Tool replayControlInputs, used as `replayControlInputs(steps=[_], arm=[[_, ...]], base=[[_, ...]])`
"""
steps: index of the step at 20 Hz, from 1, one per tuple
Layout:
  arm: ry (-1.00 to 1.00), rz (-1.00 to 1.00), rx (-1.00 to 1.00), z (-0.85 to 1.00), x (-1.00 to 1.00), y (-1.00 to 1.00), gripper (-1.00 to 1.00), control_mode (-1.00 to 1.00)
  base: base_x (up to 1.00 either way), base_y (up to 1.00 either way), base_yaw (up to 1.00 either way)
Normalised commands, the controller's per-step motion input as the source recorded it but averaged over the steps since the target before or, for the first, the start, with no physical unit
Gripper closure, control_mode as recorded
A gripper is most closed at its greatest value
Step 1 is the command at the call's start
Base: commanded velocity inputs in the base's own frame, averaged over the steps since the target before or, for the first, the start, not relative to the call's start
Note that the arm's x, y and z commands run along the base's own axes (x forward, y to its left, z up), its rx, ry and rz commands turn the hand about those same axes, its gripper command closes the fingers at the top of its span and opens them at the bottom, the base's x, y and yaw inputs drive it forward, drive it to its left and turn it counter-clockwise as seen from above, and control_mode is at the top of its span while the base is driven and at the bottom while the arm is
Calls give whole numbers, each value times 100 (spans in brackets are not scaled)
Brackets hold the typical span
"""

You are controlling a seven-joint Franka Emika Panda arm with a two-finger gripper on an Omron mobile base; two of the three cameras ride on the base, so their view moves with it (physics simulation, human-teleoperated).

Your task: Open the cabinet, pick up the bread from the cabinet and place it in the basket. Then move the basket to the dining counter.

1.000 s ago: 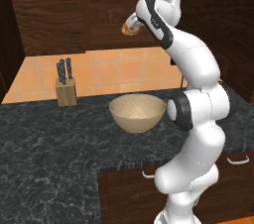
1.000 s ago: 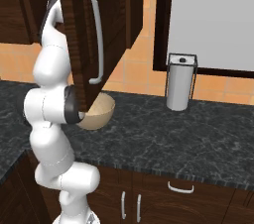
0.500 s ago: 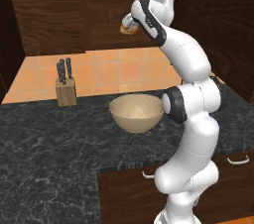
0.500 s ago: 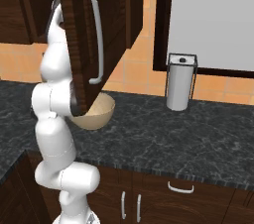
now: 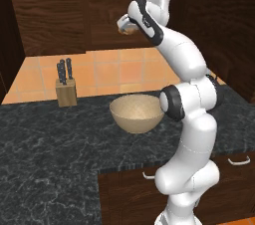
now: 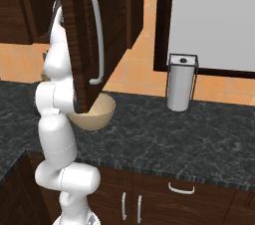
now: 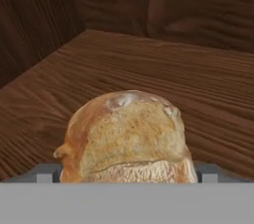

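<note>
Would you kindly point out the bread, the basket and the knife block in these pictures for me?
bread [image 7: 126,136], hand view: middle of its tan crust.
basket [image 5: 137,113], left base view: textured inside wall of the bowl.
knife block [image 5: 66,92], left base view: front face of the wooden block.

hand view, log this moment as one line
stage: reaching for bread | gripper: open, at bread | cabinet: open | basket: empty

Knife block [image 5: 65,91] on black counter [image 5: 50,139]; steel canister [image 6: 179,89] by backsplash.
</note>
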Motion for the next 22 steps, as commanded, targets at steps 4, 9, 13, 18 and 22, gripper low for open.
replayControlInputs(steps=[4,9,13,18,22], arm=[[3,0,12,-87,9,34,100,-100],[-8,0,1,-30,-2,60,100,-100],[-20,0,0,0,-59,44,100,-100],[2,-2,0,12,-100,1,100,-100],[0,-7,0,-4,-100,0,100,-100]], base=[[0,0,0],[0,0,0],[0,0,0],[0,0,0],[0,0,0]])
